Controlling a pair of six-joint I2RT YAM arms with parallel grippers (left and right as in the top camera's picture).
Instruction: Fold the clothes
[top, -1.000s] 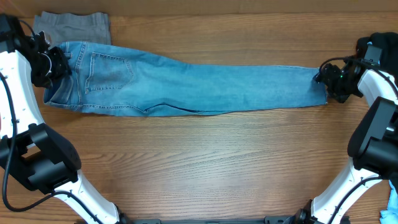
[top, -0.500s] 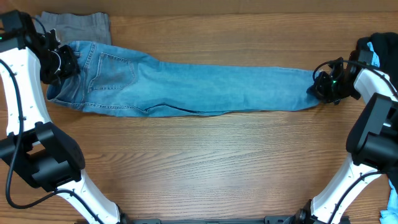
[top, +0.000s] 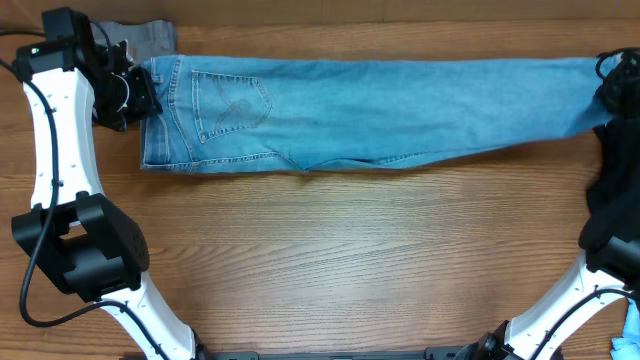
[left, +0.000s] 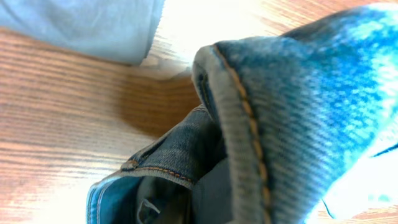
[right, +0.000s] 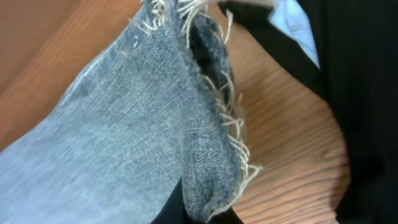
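The clothes, a pair of light blue jeans (top: 380, 105), are stretched out lengthwise along the far side of the table, back pockets up. At the left end my left gripper (top: 133, 97) is shut on the waistband. In the left wrist view the stitched waistband (left: 249, 124) fills the middle and right of the frame and folds over the left gripper (left: 217, 205). At the far right my right gripper (top: 604, 88) is shut on the leg end. In the right wrist view the frayed hem (right: 208, 143) runs down into the right gripper (right: 199, 214).
Grey trousers (top: 145, 35) lie at the far left corner behind the waistband and show as pale cloth (left: 93, 25) in the left wrist view. A black garment (right: 367, 93) with blue trim lies by the right gripper. Bare wooden table (top: 320, 260) spreads toward the front.
The right gripper closed on the hem. Both arms then carried the jeans toward the far edge and to the right, pulling them out straight.
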